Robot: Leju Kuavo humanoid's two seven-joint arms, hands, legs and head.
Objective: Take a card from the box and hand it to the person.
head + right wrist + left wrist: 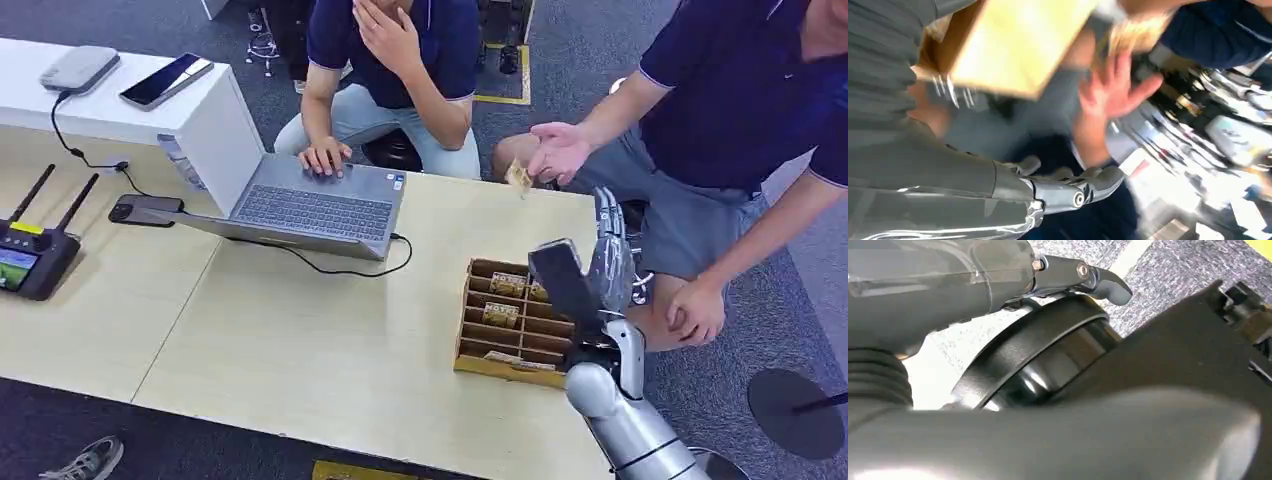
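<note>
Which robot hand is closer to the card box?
The right. The right hand is raised just over the card box's far right corner. The left hand hangs down by the carpet.

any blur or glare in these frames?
Head view: mostly sharp, only the card by the person's hand smeared. Right wrist view: heavy motion blur, the right hand sharper. Left wrist view: near parts soft, bright glare on the floor.
</note>
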